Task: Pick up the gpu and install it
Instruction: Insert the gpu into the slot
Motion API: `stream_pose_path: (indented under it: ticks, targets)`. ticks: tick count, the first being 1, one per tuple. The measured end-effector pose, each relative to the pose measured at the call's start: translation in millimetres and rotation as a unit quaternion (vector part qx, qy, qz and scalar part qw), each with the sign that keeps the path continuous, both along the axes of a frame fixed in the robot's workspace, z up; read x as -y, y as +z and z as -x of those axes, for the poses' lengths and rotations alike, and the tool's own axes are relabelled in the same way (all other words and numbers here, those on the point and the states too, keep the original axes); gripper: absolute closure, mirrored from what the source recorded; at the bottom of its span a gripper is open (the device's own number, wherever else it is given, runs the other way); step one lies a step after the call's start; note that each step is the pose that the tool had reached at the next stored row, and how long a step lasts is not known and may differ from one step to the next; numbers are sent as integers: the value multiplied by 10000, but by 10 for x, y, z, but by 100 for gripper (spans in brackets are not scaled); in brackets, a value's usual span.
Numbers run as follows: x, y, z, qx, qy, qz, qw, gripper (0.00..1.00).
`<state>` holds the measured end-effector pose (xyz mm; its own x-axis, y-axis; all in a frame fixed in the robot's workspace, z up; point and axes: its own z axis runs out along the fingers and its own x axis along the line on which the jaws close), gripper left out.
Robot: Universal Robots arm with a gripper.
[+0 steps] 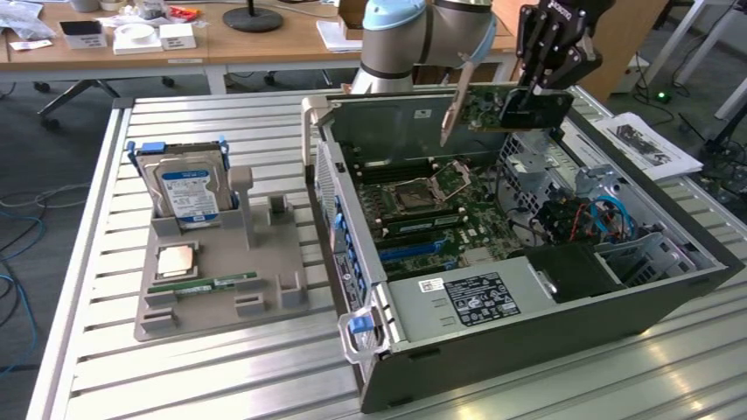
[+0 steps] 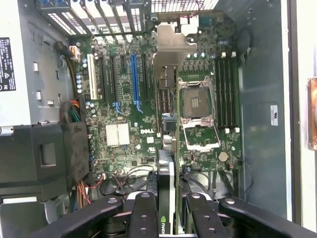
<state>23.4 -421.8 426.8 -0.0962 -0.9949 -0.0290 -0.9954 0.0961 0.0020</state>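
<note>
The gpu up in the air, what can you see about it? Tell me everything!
The gpu is a thin, flat green circuit board with a black cooler block on one face and a silver metal bracket at one end. It stands on edge, slightly tilted, pinched by the black tool. It hangs above the open computer case, over the motherboard, and seems to touch nothing but the tool.
</note>
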Motion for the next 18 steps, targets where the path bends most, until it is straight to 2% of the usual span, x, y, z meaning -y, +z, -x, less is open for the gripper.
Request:
stream_pose_path:
  ticks: [2,3,4,18]
  targets:
    - [0,-9,52,79,1,0,10000,73]
    - [0,-12,78,105,0,1,9999,73]
    - [0,-12,92,115,0,1,9999,73]
    - [0,-14,95,116,0,0,9999,73]
